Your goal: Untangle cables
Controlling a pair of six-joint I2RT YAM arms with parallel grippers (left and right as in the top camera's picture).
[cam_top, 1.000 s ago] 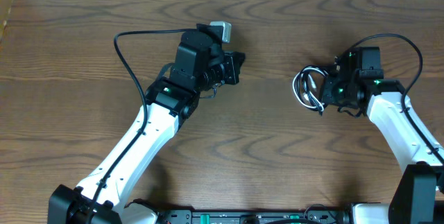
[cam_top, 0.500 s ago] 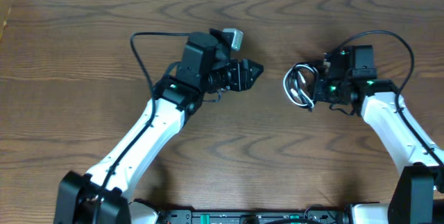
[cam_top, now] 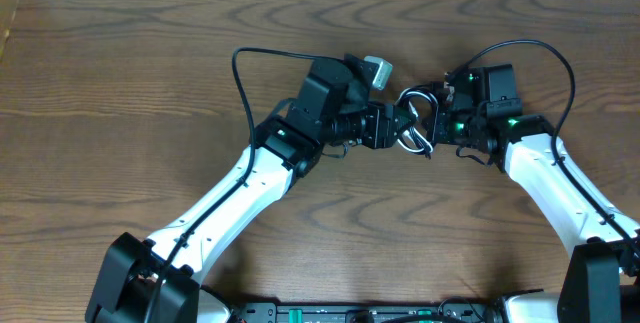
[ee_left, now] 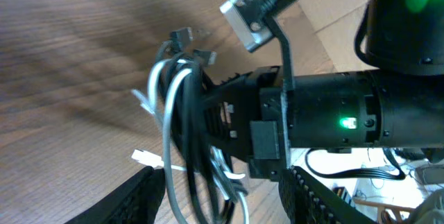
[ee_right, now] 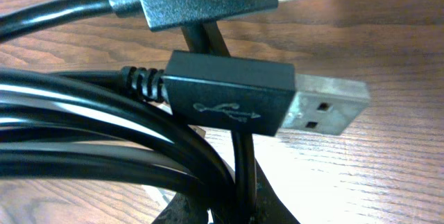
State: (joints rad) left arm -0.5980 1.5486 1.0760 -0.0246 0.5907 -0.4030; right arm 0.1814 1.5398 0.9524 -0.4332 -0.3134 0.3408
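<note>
Bunching into a black-and-white loop at mid-counter [cam_top: 120,53], the cables [cam_top: 412,128] sit clenched in the right fingers [ee_left: 232,123]. Only the left wrist view shows the left fingers [ee_left: 135,200] released, spread either side of the bundle; overhead they merely meet it. The right wrist view alone shows a black USB plug [ee_right: 236,99] close up

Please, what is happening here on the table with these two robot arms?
The right gripper is shut on a tangled bundle of black and white cables above the wooden table. The left gripper is open and right at the bundle's loops, apparently about to take hold. The cables are not yet separated.
</note>
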